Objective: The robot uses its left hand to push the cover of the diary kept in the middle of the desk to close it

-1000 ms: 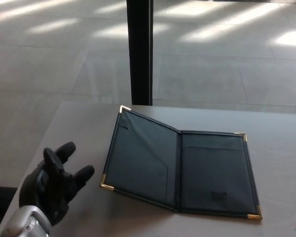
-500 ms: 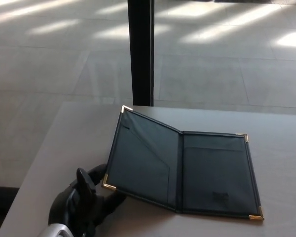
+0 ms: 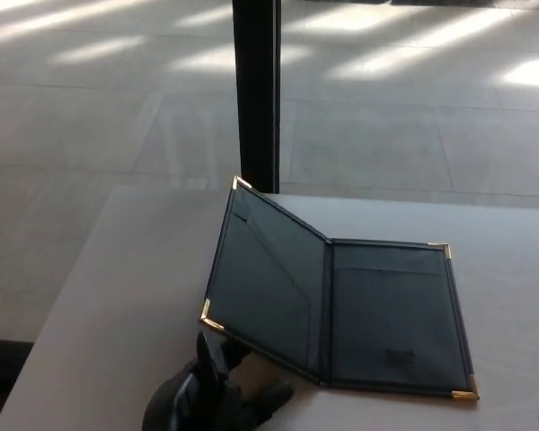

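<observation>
Reaching under the diary's (image 3: 341, 305) raised left cover mid-desk (image 3: 117, 269), the left hand (image 3: 217, 395) is cropped by the frame's bottom edge, its fingers' spread unreadable, contact hidden.

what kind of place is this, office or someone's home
Probably an office or lab hall rather than a home: a plain pale desk stands on a wide tiled floor streaked with sunlight, a dark post behind it. Only an open diary lies there.
</observation>
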`<state>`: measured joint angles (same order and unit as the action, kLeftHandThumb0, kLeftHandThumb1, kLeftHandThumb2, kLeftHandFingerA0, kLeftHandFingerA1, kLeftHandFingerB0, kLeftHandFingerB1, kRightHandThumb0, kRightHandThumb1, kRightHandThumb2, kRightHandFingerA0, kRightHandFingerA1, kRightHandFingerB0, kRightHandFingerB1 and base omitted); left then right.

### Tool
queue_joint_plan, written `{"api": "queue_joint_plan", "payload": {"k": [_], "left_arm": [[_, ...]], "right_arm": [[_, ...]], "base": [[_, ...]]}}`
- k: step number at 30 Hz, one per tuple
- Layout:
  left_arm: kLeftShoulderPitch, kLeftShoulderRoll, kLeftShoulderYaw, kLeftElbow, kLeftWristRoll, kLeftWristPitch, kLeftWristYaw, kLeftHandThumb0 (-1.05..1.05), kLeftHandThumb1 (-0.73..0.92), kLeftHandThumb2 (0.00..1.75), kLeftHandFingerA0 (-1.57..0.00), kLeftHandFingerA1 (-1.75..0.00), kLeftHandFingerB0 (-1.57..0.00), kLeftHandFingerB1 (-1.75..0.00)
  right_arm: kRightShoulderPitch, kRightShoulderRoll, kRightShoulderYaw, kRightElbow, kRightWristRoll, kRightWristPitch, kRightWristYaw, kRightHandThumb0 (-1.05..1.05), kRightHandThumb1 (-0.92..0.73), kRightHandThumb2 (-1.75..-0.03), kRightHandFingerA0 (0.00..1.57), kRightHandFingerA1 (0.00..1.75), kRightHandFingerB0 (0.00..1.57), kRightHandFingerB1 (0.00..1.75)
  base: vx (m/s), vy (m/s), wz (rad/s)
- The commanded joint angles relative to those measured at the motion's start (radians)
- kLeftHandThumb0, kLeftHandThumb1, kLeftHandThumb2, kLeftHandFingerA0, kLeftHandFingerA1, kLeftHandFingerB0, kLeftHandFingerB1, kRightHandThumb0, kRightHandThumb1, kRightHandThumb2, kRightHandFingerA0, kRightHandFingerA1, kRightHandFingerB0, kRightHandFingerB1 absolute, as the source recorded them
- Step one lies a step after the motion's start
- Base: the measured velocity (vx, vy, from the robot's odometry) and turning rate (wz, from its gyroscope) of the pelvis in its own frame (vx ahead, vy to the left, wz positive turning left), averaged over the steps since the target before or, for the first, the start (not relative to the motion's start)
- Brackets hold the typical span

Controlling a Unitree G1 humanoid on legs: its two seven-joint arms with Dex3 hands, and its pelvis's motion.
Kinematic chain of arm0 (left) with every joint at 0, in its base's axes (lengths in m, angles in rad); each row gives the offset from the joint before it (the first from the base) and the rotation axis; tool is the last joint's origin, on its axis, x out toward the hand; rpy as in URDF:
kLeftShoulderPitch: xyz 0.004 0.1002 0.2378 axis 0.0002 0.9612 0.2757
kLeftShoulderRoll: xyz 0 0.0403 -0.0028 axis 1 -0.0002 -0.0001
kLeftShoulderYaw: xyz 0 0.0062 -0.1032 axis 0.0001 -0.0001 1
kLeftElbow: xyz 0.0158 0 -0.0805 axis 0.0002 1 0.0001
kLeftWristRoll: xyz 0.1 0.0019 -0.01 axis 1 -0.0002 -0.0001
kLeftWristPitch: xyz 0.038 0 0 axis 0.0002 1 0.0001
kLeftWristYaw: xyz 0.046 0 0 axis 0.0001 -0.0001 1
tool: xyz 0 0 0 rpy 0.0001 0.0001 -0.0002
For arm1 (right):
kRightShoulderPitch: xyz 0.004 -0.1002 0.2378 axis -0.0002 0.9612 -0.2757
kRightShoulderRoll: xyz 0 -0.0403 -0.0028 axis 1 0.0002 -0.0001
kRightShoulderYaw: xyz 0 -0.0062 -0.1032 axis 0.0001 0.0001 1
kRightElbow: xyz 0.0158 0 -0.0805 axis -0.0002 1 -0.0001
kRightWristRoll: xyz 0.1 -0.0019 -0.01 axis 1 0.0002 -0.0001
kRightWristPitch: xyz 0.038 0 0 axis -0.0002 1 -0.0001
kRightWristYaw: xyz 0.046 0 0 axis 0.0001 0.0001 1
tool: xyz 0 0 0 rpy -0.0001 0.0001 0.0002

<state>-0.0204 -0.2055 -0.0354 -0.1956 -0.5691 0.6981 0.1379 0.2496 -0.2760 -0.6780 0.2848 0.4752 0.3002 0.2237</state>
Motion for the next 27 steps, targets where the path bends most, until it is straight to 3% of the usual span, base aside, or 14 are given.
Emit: {"api": "queue_joint_plan", "payload": {"k": [1, 10, 16, 17, 18, 19, 20, 21, 22, 23, 24, 25, 26, 27], "left_arm": [[-0.057, -0.188, -0.111, -0.086, -0.073, 0.065, 0.056, -1.05, 0.92, 0.89, -0.42, -0.52, -0.26, -0.42], [-0.365, -0.144, -0.254, -0.182, -0.005, 0.059, 0.068, -1.02, 0.92, 0.99, -0.32, -0.50, -0.19, -0.42], [-0.680, -0.116, -0.232, -0.089, 0.068, 0.058, 0.059, -1.04, 0.92, 0.95, -0.40, -0.50, -0.29, -0.44], [-0.720, -0.115, -0.237, -0.073, 0.074, 0.075, 0.057, -1.01, 0.85, 1.25, -0.37, -0.55, -0.30, -0.50], [-0.735, -0.094, -0.266, -0.064, 0.092, 0.076, 0.030, -1.05, 0.92, 0.94, -0.43, -0.47, -0.32, -0.40], [-0.730, -0.094, -0.283, -0.059, 0.092, 0.084, 0.023, -1.05, 0.92, 0.91, -0.43, -0.50, -0.33, -0.45], [-0.719, -0.093, -0.309, -0.056, 0.095, 0.099, 0.020, -1.00, 0.83, 1.23, -0.40, -0.56, -0.33, -0.51], [-0.716, -0.082, -0.328, -0.050, 0.094, 0.117, 0.011, -1.05, 0.92, 0.93, -0.44, -0.47, -0.37, -0.40], [-0.717, -0.066, -0.344, -0.043, 0.089, 0.136, -0.002, -1.05, 0.92, 0.93, -0.44, -0.47, -0.37, -0.40], [-0.692, -0.066, -0.376, -0.033, 0.099, 0.135, 0.006, -1.05, 0.92, 0.92, -0.43, -0.51, -0.36, -0.45], [-0.690, -0.060, -0.373, -0.038, 0.097, 0.136, 0.009, -1.05, 0.92, 0.92, -0.43, -0.51, -0.36, -0.45], [-0.603, -0.089, -0.428, 0.009, 0.094, 0.124, 0.017, -0.99, 0.85, 1.23, -0.39, -0.56, -0.33, -0.52], [-0.560, -0.111, -0.429, 0.016, 0.076, 0.147, 0.043, -1.05, 0.92, 0.88, -0.43, -0.50, -0.36, -0.45], [-0.542, -0.118, -0.427, 0.013, 0.070, 0.157, 0.055, -1.05, 0.92, 0.88, -0.43, -0.50, -0.36, -0.45]], "right_arm": [[0.031, -0.010, -0.012, -0.030, 0.011, 0.014, -0.009, -0.75, -0.92, -0.67, 0.54, 0.67, 0.54, 0.50], [0.040, -0.014, -0.004, -0.068, 0.012, 0.044, -0.019, -0.74, -0.92, -0.68, 0.52, 0.68, 0.53, 0.51], [0.056, -0.014, 0.002, -0.061, 0.004, 0.043, -0.012, -0.74, -0.92, -0.68, 0.52, 0.65, 0.50, 0.46], [0.056, -0.015, 0.005, -0.056, 0.001, 0.040, -0.008, -0.80, -0.75, -0.91, 0.52, 0.69, 0.46, 0.53], [0.054, -0.016, 0.006, -0.051, 0.001, 0.037, -0.005, -0.80, -0.75, -0.91, 0.51, 0.68, 0.45, 0.52], [0.053, -0.017, 0.007, -0.051, 0.000, 0.037, -0.007, -0.76, -0.92, -0.67, 0.53, 0.67, 0.51, 0.47], [0.048, -0.019, 0.011, -0.046, -0.006, 0.035, -0.010, -0.76, -0.92, -0.67, 0.54, 0.66, 0.52, 0.47], [0.042, -0.023, 0.015, -0.040, -0.011, 0.033, -0.011, -0.75, -0.92, -0.68, 0.53, 0.64, 0.51, 0.46], [0.036, -0.026, 0.018, -0.033, -0.013, 0.032, -0.010, -0.75, -0.92, -0.68, 0.53, 0.64, 0.51, 0.46], [0.029, -0.028, 0.021, -0.019, -0.017, 0.021, -0.004, -0.80, -0.75, -0.90, 0.53, 0.68, 0.46, 0.51], [0.024, -0.030, 0.027, -0.019, -0.019, 0.023, -0.005, -0.80, -0.75, -0.90, 0.53, 0.68, 0.46, 0.51], [0.031, -0.030, 0.029, -0.046, -0.014, 0.036, -0.010, -0.76, -0.92, -0.68, 0.54, 0.65, 0.52, 0.47], [0.029, -0.031, 0.038, -0.053, -0.017, 0.041, -0.010, -0.76, -0.92, -0.68, 0.54, 0.64, 0.52, 0.47], [0.027, -0.033, 0.045, -0.056, -0.019, 0.044, -0.010, -0.76, -0.92, -0.68, 0.54, 0.64, 0.52, 0.47]], "base": [[0.00, 0.000, 0.00], [0.00, 0.000, 0.00], [0.00, 0.000, 0.00], [0.00, 0.000, 0.00], [0.00, 0.000, 0.00], [0.00, 0.000, 0.00], [0.00, 0.000, 0.00], [0.00, 0.000, 0.00], [0.00, 0.000, 0.00], [0.00, 0.000, 0.00], [0.00, 0.000, 0.06], [0.00, 0.000, 0.00], [0.00, 0.000, 0.00], [0.00, 0.000, 0.00]]}}
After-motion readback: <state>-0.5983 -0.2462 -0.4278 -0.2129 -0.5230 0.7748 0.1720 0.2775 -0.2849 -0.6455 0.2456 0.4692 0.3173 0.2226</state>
